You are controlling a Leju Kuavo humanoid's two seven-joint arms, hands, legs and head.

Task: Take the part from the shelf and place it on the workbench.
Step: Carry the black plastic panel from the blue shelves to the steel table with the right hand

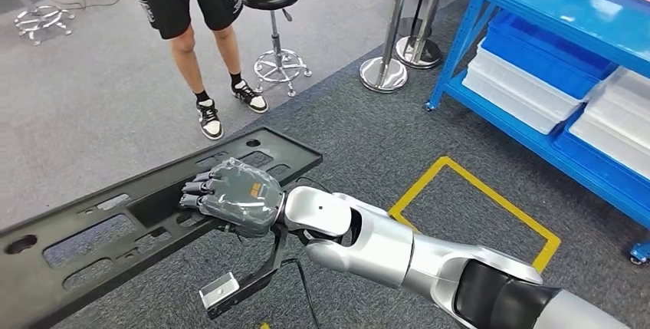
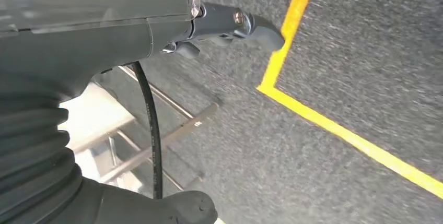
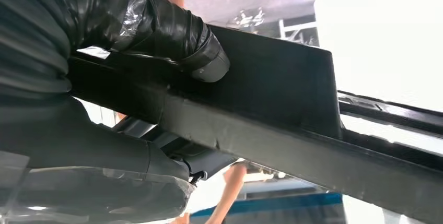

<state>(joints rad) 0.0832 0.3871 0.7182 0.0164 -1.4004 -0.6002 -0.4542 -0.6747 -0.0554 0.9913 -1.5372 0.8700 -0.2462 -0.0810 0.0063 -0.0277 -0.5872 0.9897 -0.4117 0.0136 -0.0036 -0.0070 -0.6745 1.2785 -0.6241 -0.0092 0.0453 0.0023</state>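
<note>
The part (image 1: 92,237) is a long black plastic panel with several cut-outs, held level above the carpet across the left of the head view. My right hand (image 1: 230,195) grips its near edge close to its right end, fingers lying over the top. In the right wrist view the same hand (image 3: 94,145) clamps the part (image 3: 271,93), with a taped finger (image 3: 156,31) pressed on its face. My left hand (image 2: 78,25) hangs over grey carpet, a finger (image 2: 251,25) stretched out and nothing in it.
A blue shelf (image 1: 567,7) with white bins (image 1: 521,99) stands at the right. A person's legs (image 1: 192,45) and a black stool (image 1: 272,7) are ahead, with chrome post bases (image 1: 383,74) beside them. Yellow floor tape (image 1: 475,191) marks a square. A metal frame (image 2: 156,135) lies below my left hand.
</note>
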